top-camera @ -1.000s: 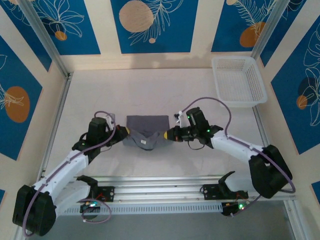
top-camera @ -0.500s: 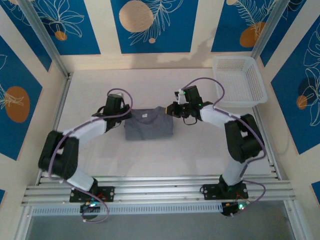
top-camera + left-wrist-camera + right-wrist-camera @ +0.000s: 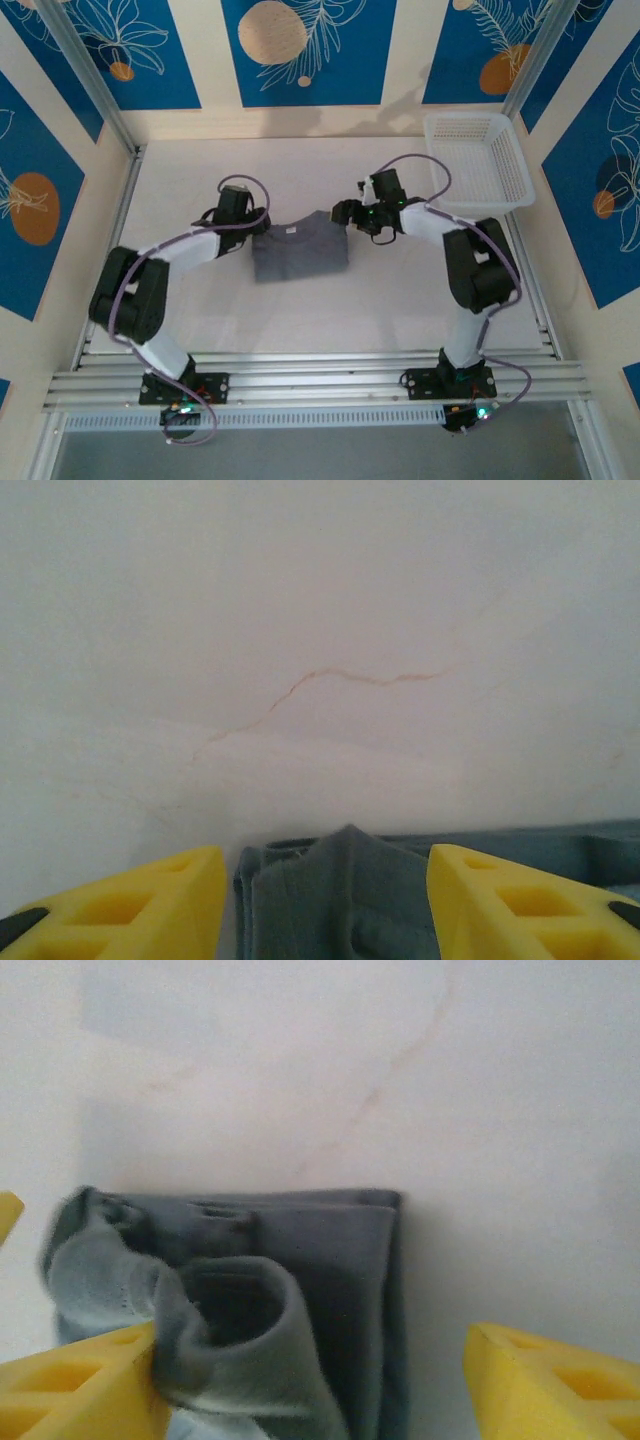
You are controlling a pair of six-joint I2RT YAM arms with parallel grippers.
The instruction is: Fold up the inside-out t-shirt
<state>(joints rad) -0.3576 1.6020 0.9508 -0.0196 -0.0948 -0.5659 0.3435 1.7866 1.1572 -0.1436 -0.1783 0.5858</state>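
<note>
Top external: white basket stands well apart from t-shirt.

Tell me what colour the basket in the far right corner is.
The basket is white mesh, clearest in the top external view.

Robot lab booth: aluminium rails, white table, printed panels

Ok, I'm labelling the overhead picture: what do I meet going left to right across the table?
Left fingers → dark grey t-shirt → right fingers → white basket.
</note>
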